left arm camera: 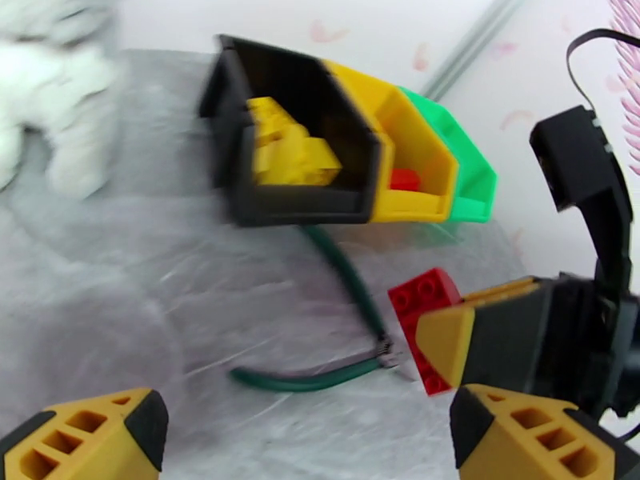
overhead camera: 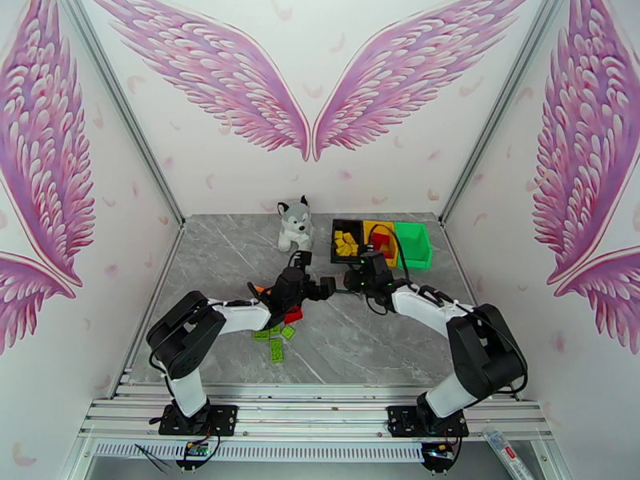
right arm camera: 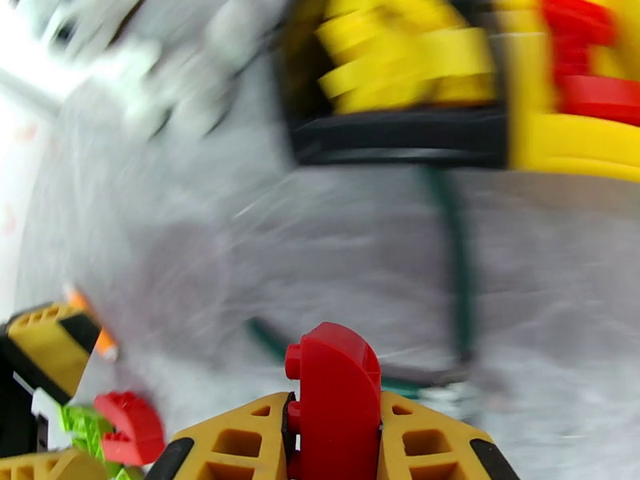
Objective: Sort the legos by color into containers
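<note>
Over the middle of the counter (overhead camera: 224,258), just short of the bins (overhead camera: 418,251), our right tool (right arm camera: 332,450) pinches a red brick (right arm camera: 336,386) edge-on; our left tool (left arm camera: 308,434) stands open. We fear the brick twisting loose, or landing among the yellow bricks (left arm camera: 292,154) in the black bin (left arm camera: 304,206)

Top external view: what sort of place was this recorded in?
Probably a purpose-built robot recording booth: white walls painted with pink wings, an aluminium rail carrying both arm bases, and a small marble-patterned table.
</note>
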